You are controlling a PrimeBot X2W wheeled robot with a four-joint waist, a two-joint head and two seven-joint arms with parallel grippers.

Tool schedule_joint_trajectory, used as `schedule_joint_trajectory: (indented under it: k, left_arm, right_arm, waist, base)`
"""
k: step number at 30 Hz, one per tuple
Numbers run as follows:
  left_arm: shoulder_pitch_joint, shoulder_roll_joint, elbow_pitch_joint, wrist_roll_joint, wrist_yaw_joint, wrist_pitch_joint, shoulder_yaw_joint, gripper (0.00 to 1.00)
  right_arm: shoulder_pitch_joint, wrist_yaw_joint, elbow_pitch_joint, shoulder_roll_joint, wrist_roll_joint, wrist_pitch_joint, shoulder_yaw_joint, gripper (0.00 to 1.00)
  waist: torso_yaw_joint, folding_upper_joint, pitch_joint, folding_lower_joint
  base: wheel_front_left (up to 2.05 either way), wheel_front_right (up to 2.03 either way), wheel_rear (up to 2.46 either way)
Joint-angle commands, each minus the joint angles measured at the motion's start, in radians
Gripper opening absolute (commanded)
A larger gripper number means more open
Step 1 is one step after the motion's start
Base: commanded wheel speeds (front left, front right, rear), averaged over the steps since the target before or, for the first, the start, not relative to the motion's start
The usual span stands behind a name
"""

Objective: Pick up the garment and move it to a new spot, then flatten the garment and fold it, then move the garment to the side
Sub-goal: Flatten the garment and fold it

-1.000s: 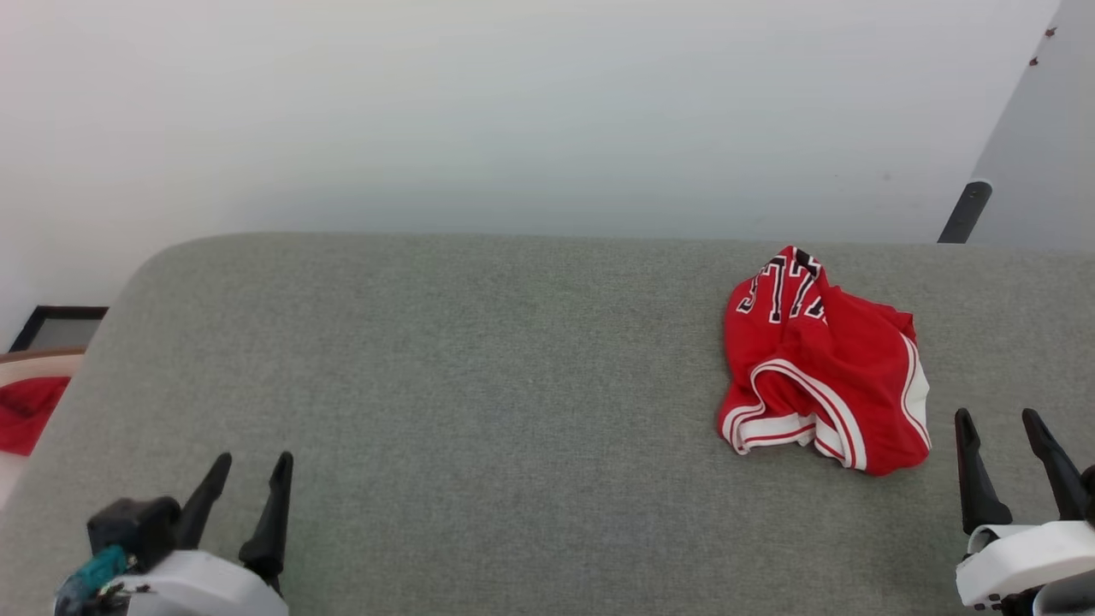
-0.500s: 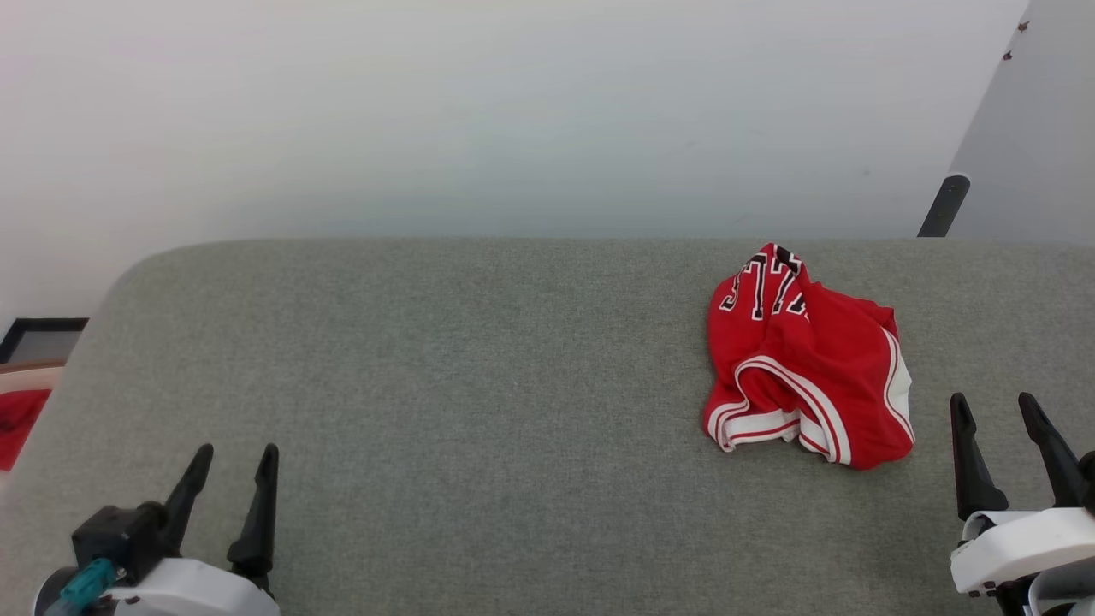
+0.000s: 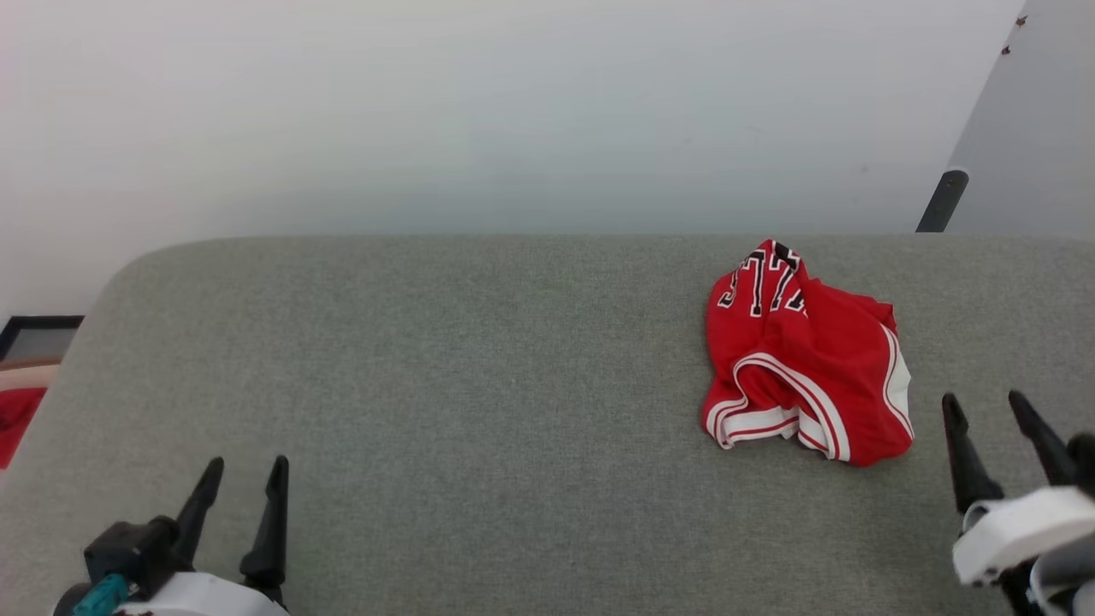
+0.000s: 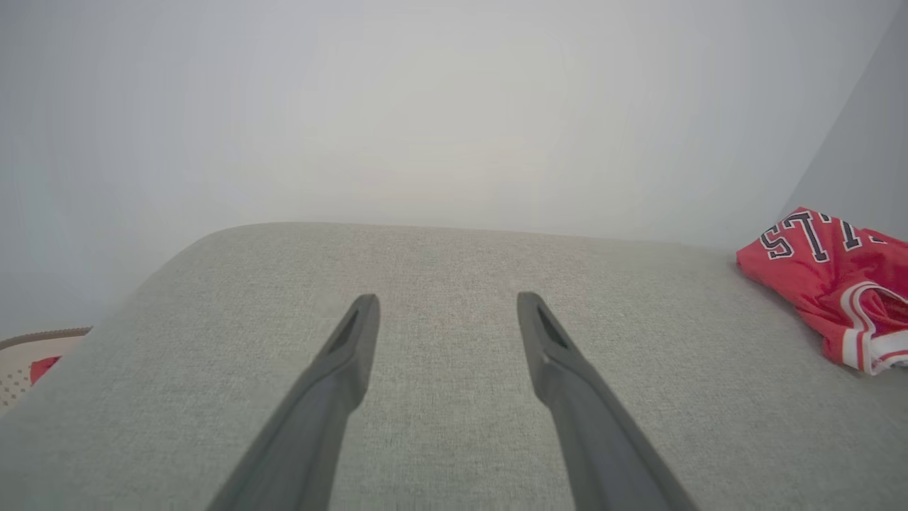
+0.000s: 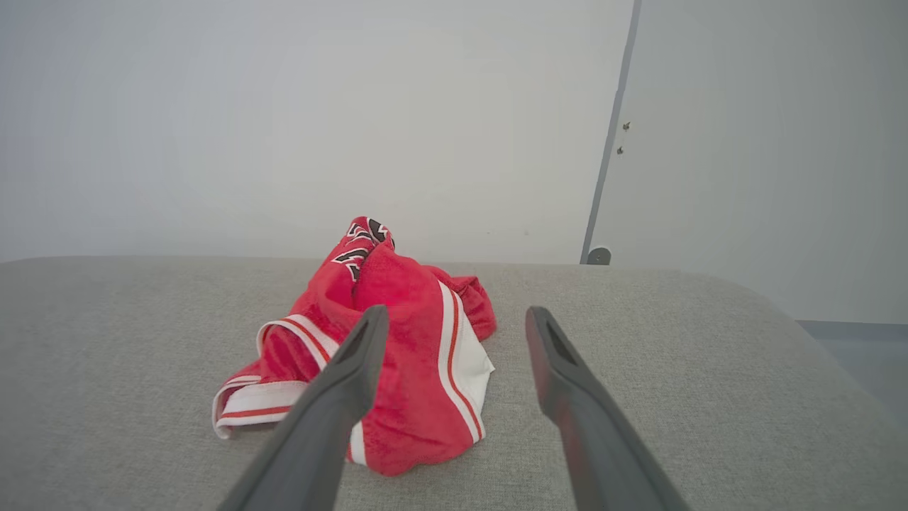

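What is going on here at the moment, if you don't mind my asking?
A two-armed robot faces a grey surface with a crumpled red jersey lying towards its right. Nothing is handling the jersey yet. The right gripper sits open just beside it, not touching, and the left gripper is open and empty, far off on the other side.

A grey fabric surface (image 3: pixel 428 385) sits before a white wall (image 3: pixel 513 103), a plain red cloth (image 3: pixel 13 423) beyond its left edge.
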Motion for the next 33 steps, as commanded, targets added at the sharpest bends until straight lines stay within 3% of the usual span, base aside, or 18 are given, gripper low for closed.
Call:
schedule_joint_trajectory:
  k: [1, 7, 12, 16, 22, 33]
  left_arm:
    - [0.011, -0.006, -0.005, 0.008, -0.004, 0.0, 0.006, 1.0]
    - [-0.015, -0.033, -0.021, 0.018, -0.01, 0.0, 0.009, 1.0]
    - [-0.062, -0.055, -0.016, 0.031, -0.018, 0.0, 0.001, 1.0]
    - [-0.099, -0.071, -0.008, 0.039, -0.024, 0.0, -0.002, 1.0]
    - [-0.147, -0.098, 0.01, 0.054, -0.031, 0.0, -0.018, 1.0]
    - [-0.178, -0.131, 0.033, 0.068, -0.036, 0.0, -0.02, 1.0]
  right_arm:
    - [-0.028, -0.001, 0.005, -0.015, 0.022, 0.026, 0.011, 1.0]
    - [-0.168, -0.001, 0.066, -0.152, 0.028, 0.273, 0.114, 1.0]
    - [-0.309, -0.001, 0.154, -0.24, 0.122, 0.54, 0.198, 1.0]
    - [-0.42, -0.001, 0.235, -0.301, 0.189, 0.684, 0.24, 1.0]
    - [-0.543, -0.001, 0.308, -0.357, 0.268, 0.729, 0.346, 1.0]
    - [-0.602, 0.0, 0.399, -0.366, 0.377, 0.725, 0.549, 1.0]
  waist:
    - [0.001, 0.0, 0.008, 0.0]
    - [0.022, 0.0, 0.084, 0.0]
    - [0.05, 0.0, 0.167, 0.0]
    - [0.071, 0.0, 0.224, 0.0]
    - [0.097, 0.0, 0.282, 0.0]
    - [0.107, 0.0, 0.303, 0.0]
  base:
    - [0.0, 0.0, 0.0]
    - [0.0, 0.0, 0.0]
    - [0.0, 0.0, 0.0]
    - [0.0, 0.0, 0.0]
    - [0.0, 0.0, 0.0]
    - [0.0, 0.0, 0.0]
